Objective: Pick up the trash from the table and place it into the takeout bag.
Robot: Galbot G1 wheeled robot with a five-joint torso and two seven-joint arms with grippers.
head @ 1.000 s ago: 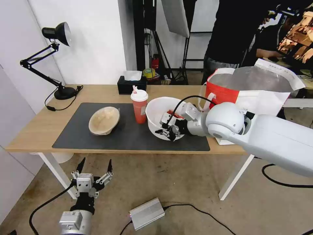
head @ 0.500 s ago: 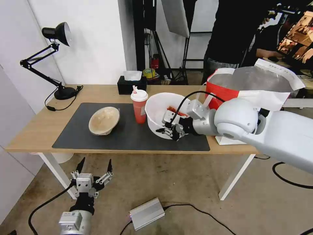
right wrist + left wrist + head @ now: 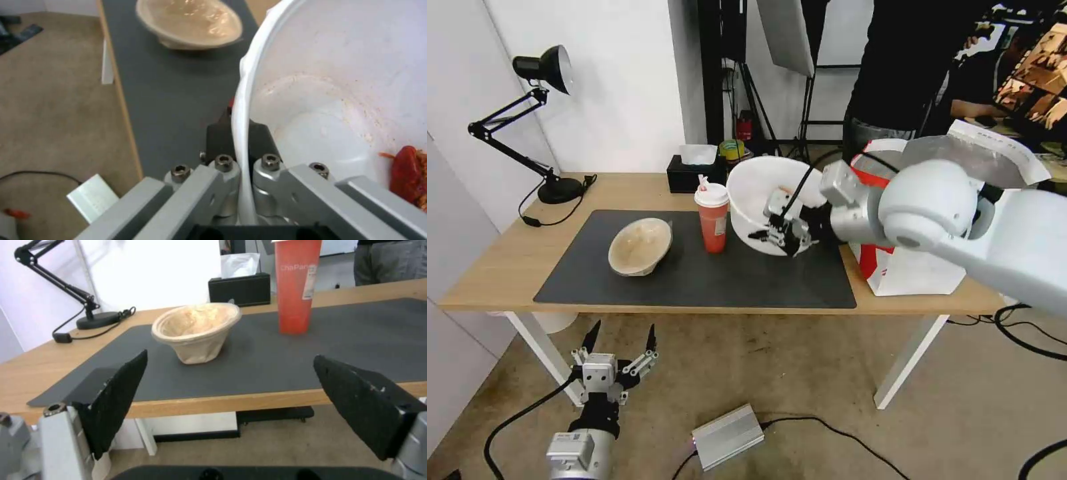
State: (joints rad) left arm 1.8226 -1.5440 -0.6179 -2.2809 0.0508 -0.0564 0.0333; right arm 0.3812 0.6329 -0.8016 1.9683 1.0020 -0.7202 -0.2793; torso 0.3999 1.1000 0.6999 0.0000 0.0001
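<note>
Since the earlier frames the right pincer (image 3: 774, 235) has risen from the mat and carried the white bowl (image 3: 764, 193) up and back toward the far edge of the worktop (image 3: 507, 260). The bowl is now clear of the mat (image 3: 694, 273), tilted with its opening facing the robot, just beside the takeout bag (image 3: 914, 267).

Right pincer: clamped on the bowl's rim, one finger (image 3: 218, 136) outside the wall and one inside, as the right wrist view shows. Red scraps (image 3: 407, 173) lie against the bowl's inner wall.

Takeout bag: upright at the right end of the worktop, near the front edge, its foil-lined mouth open upward.

Red cup (image 3: 712, 217): upright on the mat, near the mat's centre, just left of the raised bowl and apart from it.

Tan bowl (image 3: 639, 245): on the left half of the mat, standing with its opening up.

Left pincer (image 3: 617, 360): parked below the front edge of the worktop near the left leg, fingers spread wide, gripping nothing. Its wrist view faces the tan bowl and the red cup across the front edge.

Desk lamp (image 3: 540, 120): at the far left corner.

Tissue box (image 3: 696, 172): at the far edge behind the red cup.
</note>
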